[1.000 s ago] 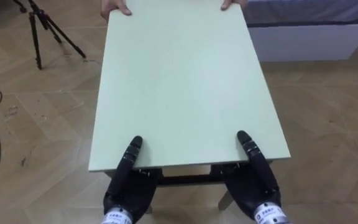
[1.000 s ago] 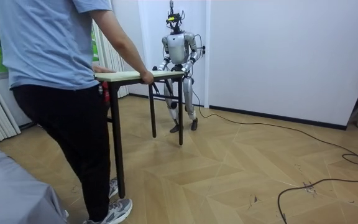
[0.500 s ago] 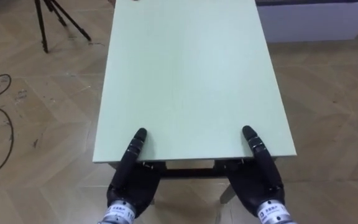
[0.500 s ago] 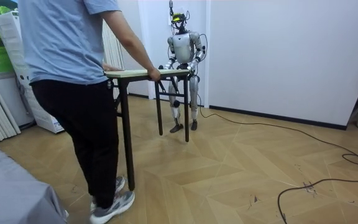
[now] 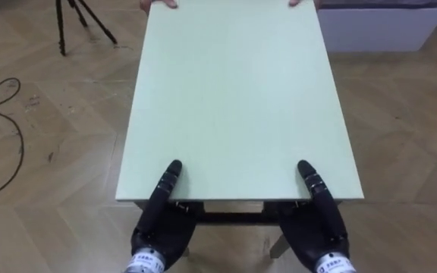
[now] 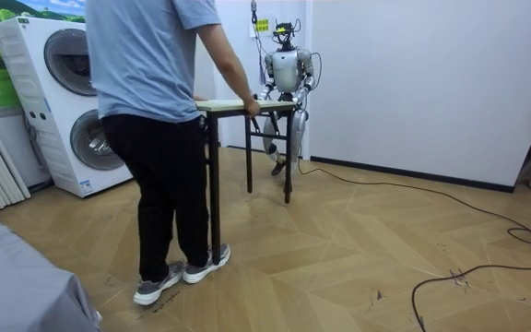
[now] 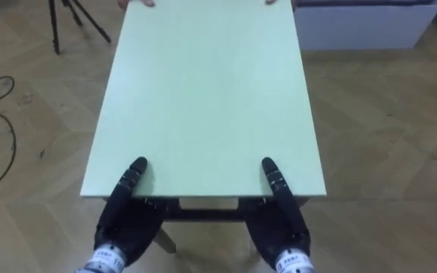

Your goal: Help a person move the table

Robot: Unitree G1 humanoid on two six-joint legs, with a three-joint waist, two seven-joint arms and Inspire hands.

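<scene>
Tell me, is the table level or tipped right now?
Level. In the room view the table top runs flat from the person to the robot, whose left hand and right hand are at its near edge.

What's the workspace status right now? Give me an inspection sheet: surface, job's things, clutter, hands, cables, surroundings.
Surface: top of the table is pale green and bare; wood floor below.
Job's things: table held at both ends; the person grips the end away from the robot with both hands.
Clutter: nothing seen.
Hands: left hand and right hand are at the robot's edge, in from the corners, thumbs on the top; other fingers hidden under it.
Cables: dark cable loops on the floor left of the table.
Surroundings: tripod beyond the far left corner; stacked washing machines and white wall in the room view.
</scene>
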